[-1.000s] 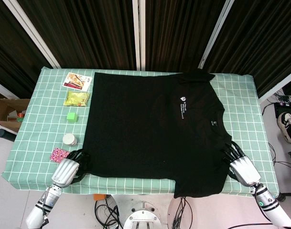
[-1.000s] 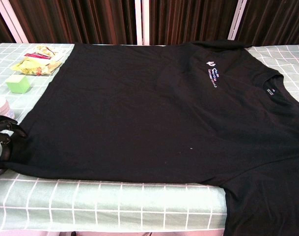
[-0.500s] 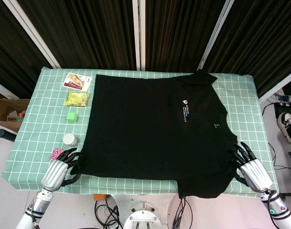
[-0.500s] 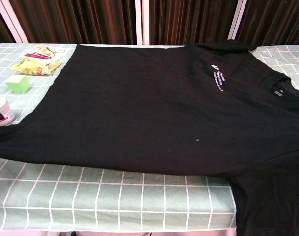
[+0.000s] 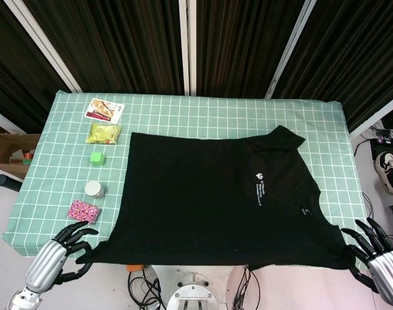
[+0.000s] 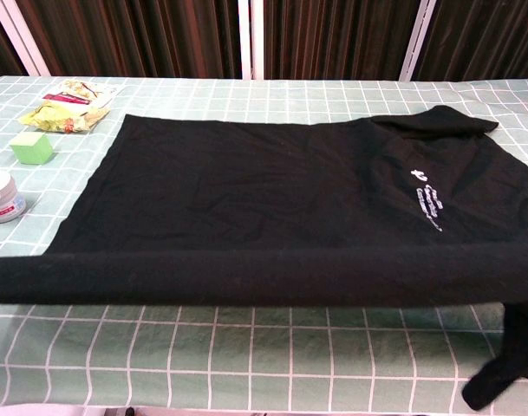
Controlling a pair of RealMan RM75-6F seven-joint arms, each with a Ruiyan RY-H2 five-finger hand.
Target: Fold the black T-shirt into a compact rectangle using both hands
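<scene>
The black T-shirt [image 5: 215,200] lies on the green checked table [image 5: 202,116], white logo up, collar to the right. Its near edge is raised off the table and stretched taut, showing in the chest view as a dark band [image 6: 264,277] across the frame. My left hand [image 5: 54,258] pinches the hem corner at the lower left, beyond the table's front edge. My right hand [image 5: 380,258] pinches the shoulder end at the lower right. A sleeve [image 6: 502,373] hangs down on the right. Neither hand shows in the chest view.
Left of the shirt sit a picture card [image 5: 104,109], a yellow packet [image 5: 103,133], a green cube [image 5: 97,157], a white jar [image 5: 94,189] and a pink packet [image 5: 84,210]. Bare tablecloth lies behind the shirt. Dark curtains hang at the back.
Both hands have pulled back past the table's front edge, dragging the T-shirt toward me and lifting its near edge. The far part of the table is now uncovered.
</scene>
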